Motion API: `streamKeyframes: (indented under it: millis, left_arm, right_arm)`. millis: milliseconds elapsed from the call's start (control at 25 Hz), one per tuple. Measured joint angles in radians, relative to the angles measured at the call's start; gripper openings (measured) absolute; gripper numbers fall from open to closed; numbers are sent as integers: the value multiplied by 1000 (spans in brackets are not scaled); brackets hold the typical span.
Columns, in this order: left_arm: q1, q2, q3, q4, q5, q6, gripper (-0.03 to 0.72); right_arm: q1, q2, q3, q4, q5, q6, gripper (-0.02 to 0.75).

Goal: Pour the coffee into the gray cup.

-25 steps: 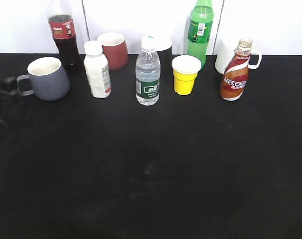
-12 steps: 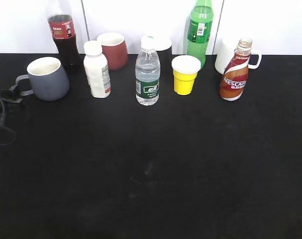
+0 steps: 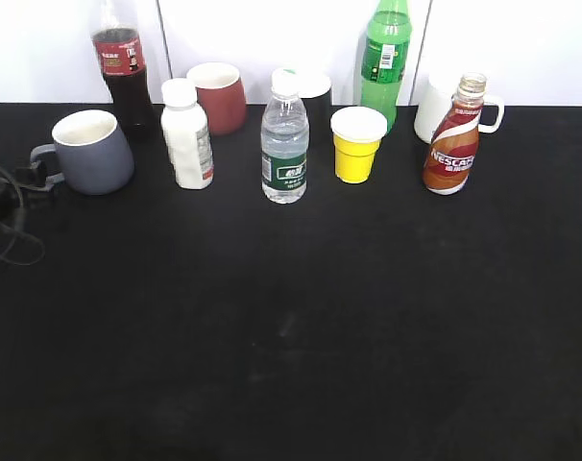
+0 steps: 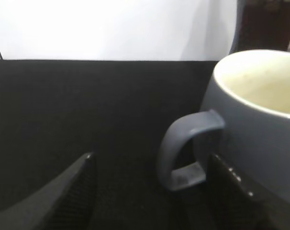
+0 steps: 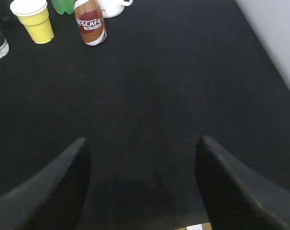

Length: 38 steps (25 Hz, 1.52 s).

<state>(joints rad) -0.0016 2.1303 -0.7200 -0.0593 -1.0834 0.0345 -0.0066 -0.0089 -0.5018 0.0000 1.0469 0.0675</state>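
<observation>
Left end effector (image 4: 150, 191), left wrist view: jaws spread wide and empty, one finger low at the left, the other low at the right beside the gray cup (image 4: 255, 124); the cup's loop handle lies between the two fingers, apparently untouched; the cup's off-white interior looks dry. Right end effector (image 5: 142, 182), right wrist view: jaws likewise wide apart, holding nothing, over bare black table (image 5: 183, 86), well apart from the coffee (image 5: 90, 21), which stands upright far ahead of it.

Progress, as judged: the task is at its opening stage; the left end effector is placed for a grasp at the cup handle, not yet closed; the coffee is untouched and upright, the neck seemingly uncapped, though that is too small to confirm; lifting, carrying, tilting and pouring all remain.

Exterior view: the only view giving the whole layout; the gray cup (image 3: 91, 152) at the far left of the row, the coffee (image 3: 454, 136) at the far right, well apart; between them a white bottle (image 3: 187, 134), a water bottle (image 3: 284, 139) and a yellow cup (image 3: 356, 143); the left end effector (image 3: 32, 178) shows only as a dark shape at the cup handle; the right end effector is out of frame. The wrist views alone show the jaw openings.
</observation>
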Motion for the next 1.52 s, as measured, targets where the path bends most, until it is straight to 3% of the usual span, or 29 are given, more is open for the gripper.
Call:
streamKeyframes:
  millis: [600,760,920,1080,1280,1520]
  left_arm:
    - [8,102,-243,6,141,0,501]
    - [12,110,-295,89,191,0,362]
    - [13,111,-296,137,214,4,83]
    - [13,121,-295,149,205,5,51]
    - [12,37,-147,140,113,8,46]
    - [3,-190,175,144,-65,8,46]
  right_arm:
    - [0,0,0,0,0,0,514]
    - [0,0,0,0,0,0,514]
    - [0,0,0,0,0,0,514]
    - [0,0,0,0,0,0,514]
    - [0,0,0,0,0,0,514]
    - [0,0,0,0,0,0,514]
